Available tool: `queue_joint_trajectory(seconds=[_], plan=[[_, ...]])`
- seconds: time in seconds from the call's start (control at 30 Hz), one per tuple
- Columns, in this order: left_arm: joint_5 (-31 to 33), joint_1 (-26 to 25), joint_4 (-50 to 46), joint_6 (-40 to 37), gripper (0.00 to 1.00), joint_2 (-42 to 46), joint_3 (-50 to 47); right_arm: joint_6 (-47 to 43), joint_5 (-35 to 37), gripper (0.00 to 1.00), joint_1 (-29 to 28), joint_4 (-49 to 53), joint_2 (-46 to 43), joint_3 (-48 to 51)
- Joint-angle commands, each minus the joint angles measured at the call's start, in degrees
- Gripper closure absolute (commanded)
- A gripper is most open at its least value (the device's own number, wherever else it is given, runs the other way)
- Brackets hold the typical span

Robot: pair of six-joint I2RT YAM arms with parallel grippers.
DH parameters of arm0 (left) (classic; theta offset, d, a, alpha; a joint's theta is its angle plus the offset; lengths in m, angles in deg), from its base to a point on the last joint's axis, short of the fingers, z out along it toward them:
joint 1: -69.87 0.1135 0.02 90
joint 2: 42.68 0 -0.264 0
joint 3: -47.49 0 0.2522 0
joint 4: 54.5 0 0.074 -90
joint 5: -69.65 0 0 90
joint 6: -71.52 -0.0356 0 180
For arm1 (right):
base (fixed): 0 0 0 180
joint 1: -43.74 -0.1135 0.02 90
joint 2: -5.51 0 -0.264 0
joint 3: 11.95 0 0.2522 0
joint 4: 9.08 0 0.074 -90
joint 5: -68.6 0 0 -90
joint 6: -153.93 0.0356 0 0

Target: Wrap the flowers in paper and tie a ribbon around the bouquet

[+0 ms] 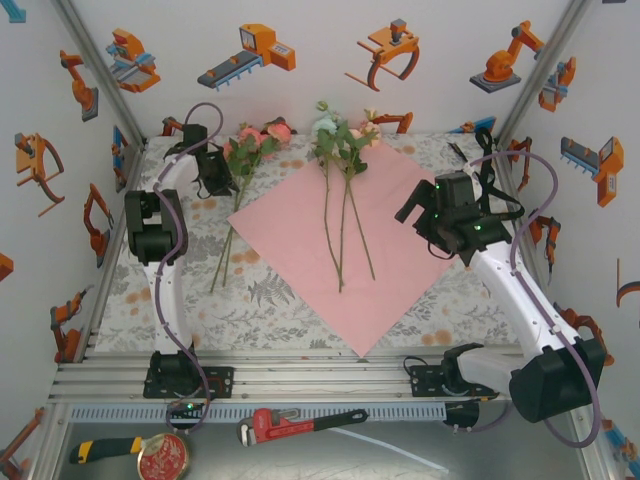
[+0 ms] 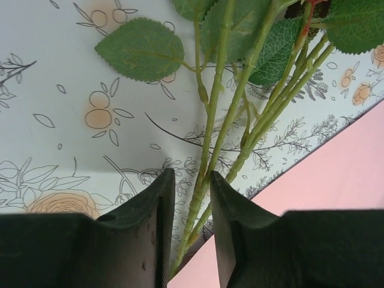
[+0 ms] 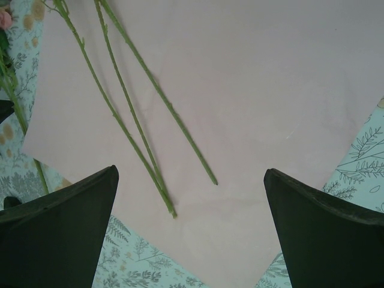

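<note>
Red pipe wrench (image 1: 300,424) lies nearest, on the metal shelf in front of the arm bases. Left of it are one yellow-and-black hand tool (image 1: 105,449) and one round red disc (image 1: 163,457), whose print is too small to read.

One paper (image 1: 400,250) sheet lies pink side up, turned like a diamond on the floral table cover (image 1: 270,300).

The flowers are in two groups:
- Three stems (image 1: 345,200) lie on the paper, with the blooms at its far corner and the cut ends toward the arms. The right wrist view also shows three bare stems (image 3: 129,117) on the paper (image 3: 252,90).
- A second bunch (image 1: 245,150) with pink blooms lies on the cover just left of the paper. Its stems overlap, so the count is unclear.

Left gripper (image 1: 215,175) is low at the second bunch. In the left wrist view its tips (image 2: 191,180) are close together with a green stem (image 2: 207,150) running through the narrow gap. The stem is not pinched between the tips. Leaves, the cover (image 2: 60,120) and a paper (image 2: 336,174) edge show beyond.

Right gripper (image 1: 425,205) is above the paper's right side. In its wrist view the fingers (image 3: 191,174) are spread wide and released, grasping nothing, with the stem ends just ahead.

Orange robot-arm drawings cover the white walls (image 1: 300,60).
</note>
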Motion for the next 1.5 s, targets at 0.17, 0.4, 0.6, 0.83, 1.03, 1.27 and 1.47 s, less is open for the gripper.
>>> queue_joint_trajectory(seconds=[0.17,0.4,0.6,0.83,1.03,1.27,1.47], plan=[[-3.88,-1.56,0.08,-4.33,0.61,-0.33,-1.56,0.17,0.69,0.02,-0.40,0.52,0.40,-0.23],[1.09,-2.75,-3.15,-5.82,0.60,-1.64,0.40,0.23,0.33,0.02,-0.32,0.31,0.87,-0.74],[7.02,-6.16,-5.35,-8.97,0.46,-3.07,3.04,0.15,0.07,0.02,-0.31,0.38,0.78,-0.57],[10.60,-7.04,-7.76,-8.95,0.63,-4.94,5.27,0.19,0.24,0.02,-0.34,0.53,0.17,-0.26],[10.14,-6.87,-8.99,-9.10,0.90,-5.01,7.13,0.59,0.77,0.02,-0.35,0.62,-0.81,0.24],[9.73,-4.57,-10.35,-8.23,1.00,0.79,11.08,-2.14,-10.13,0.02,-0.39,-7.23,-0.84,-0.29],[8.28,-2.64,-9.51,-9.66,1.00,9.12,12.53,-4.03,-25.42,0.02,-0.38,-23.97,-0.94,2.72]])
